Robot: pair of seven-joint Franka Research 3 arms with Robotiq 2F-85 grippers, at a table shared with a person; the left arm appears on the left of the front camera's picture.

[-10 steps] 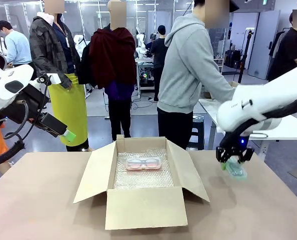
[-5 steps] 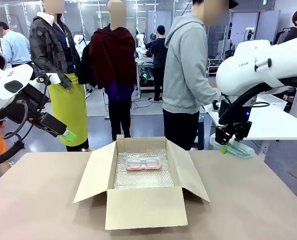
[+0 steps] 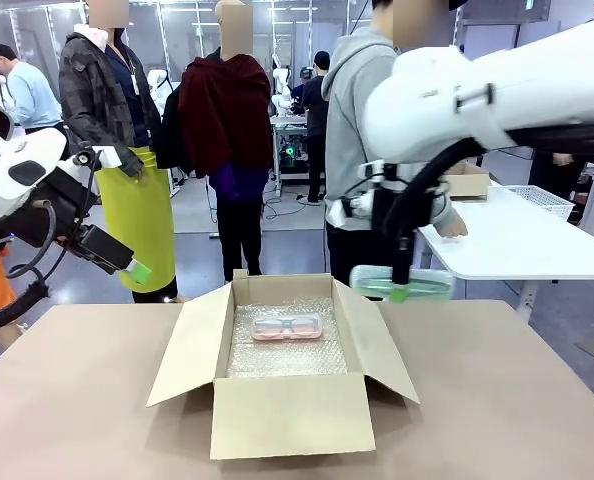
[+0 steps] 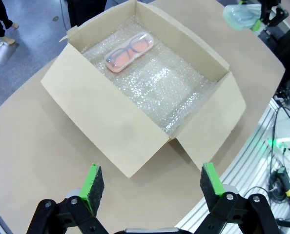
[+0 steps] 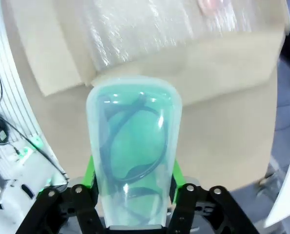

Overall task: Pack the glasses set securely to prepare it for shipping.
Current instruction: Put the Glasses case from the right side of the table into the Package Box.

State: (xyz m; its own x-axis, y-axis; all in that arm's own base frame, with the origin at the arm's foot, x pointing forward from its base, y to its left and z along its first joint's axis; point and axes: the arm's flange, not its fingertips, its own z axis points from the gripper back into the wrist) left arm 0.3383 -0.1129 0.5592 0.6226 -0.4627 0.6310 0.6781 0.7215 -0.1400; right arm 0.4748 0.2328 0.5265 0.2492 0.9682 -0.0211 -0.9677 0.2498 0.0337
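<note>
While the table [image 3: 67,400] and the open cardboard box [image 3: 287,415] on it sit exactly where they were a second ago, your right arm has made the only real move. It has come up from low over the table on the right, well clear of the box, and swung in toward the middle.

- Bubble wrap [image 3: 277,358] lines the box floor. The half nearer the robot is bare; that is your open room.
- Right tool [image 3: 401,284]: clamped across the mint green case [image 3: 432,285], which hangs level above the box's right flap, by the near right corner. The right wrist view shows dark-rimmed glasses inside it.
- Left tool [image 4: 147,181]: jaws wide apart, holding nothing, parked high off the box's left side, unchanged.
- Pink case [image 3: 287,326]: lying flat on the wrap close to the far wall, not shifted.

Judgement: one case is in, the second is in transit, so placing is about half done and closing is not begun.

Edges to mind: the right flap splays outward beneath the carried case, and the side walls stand upright. You would do well to carry it past the wall before lowering, then set it beside the pink case, not on it.
</note>
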